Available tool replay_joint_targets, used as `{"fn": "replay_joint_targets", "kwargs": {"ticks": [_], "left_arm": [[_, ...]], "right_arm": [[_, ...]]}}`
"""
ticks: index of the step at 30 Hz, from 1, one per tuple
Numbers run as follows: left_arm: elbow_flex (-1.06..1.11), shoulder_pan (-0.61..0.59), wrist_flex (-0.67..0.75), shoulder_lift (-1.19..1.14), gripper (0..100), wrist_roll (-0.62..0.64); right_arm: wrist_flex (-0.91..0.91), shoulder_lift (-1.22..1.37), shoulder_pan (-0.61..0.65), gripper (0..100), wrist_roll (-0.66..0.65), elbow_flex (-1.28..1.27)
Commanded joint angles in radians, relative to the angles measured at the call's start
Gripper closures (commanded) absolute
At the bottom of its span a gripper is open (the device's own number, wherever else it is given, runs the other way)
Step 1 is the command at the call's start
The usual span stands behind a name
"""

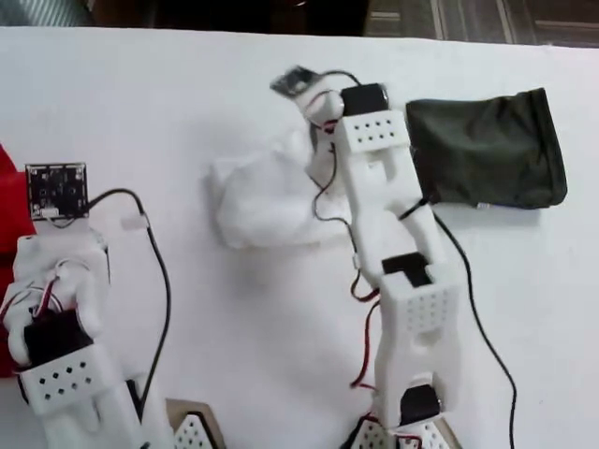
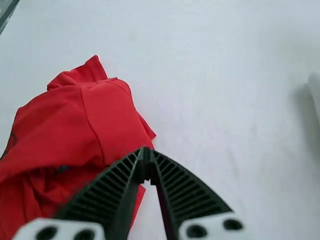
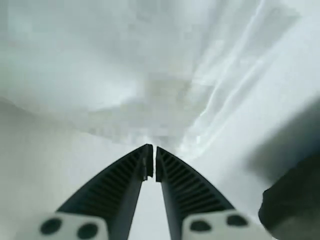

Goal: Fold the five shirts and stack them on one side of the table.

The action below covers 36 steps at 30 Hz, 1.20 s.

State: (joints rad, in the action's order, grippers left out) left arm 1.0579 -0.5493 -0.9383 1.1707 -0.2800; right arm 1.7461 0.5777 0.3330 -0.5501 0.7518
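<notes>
A crumpled white shirt (image 1: 257,201) lies mid-table. My right gripper (image 3: 151,152) is shut at its bunched edge, with the white shirt's (image 3: 150,75) folds running up to the fingertips; this arm (image 1: 374,187) stretches from the front edge to the shirt's far right corner. A folded dark green shirt (image 1: 487,150) lies flat at the right, and its dark corner (image 3: 295,210) shows beside the right gripper. At the table's left edge sits a rumpled red shirt (image 1: 7,201). My left gripper (image 2: 146,156) is shut just over the right edge of the red shirt (image 2: 75,125).
The white table (image 1: 140,94) is bare at the far left and in the front middle. Black cables (image 1: 164,290) trail from both arms across the front area. The arm bases stand at the front edge.
</notes>
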Motion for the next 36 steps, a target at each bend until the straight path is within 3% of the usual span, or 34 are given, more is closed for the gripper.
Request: {"fn": "replay_joint_targets", "kwargs": {"ticks": [1, 8, 14, 18, 21, 29, 36], "left_arm": [[0.015, 0.011, 0.026, -0.008, 97, 0.009], [0.028, 0.009, 0.02, -0.008, 97, 0.005], [0.022, 0.011, 0.023, -0.04, 97, 0.008], [-0.041, 0.012, 0.063, -0.218, 97, 0.011], [-0.196, 0.038, 0.054, -0.423, 97, 0.034], [-0.857, 0.219, -0.178, -1.002, 97, 0.153], [-1.458, 0.396, -0.454, -1.452, 97, 0.43]], "right_arm": [[-0.012, -0.09, 0.074, 97.8, 0.0, 0.106], [-0.064, 0.09, 0.133, 97.8, 0.0, 0.08], [-0.01, 0.173, 0.005, 97.8, 0.0, 0.074], [0.018, 0.186, -0.094, 97.8, -0.002, 0.074], [0.021, 0.194, -0.134, 97.8, -0.005, 0.071], [0.019, 0.128, -0.153, 97.8, -0.005, 0.029], [0.01, -0.036, -0.127, 97.8, 0.091, 0.005]]}}
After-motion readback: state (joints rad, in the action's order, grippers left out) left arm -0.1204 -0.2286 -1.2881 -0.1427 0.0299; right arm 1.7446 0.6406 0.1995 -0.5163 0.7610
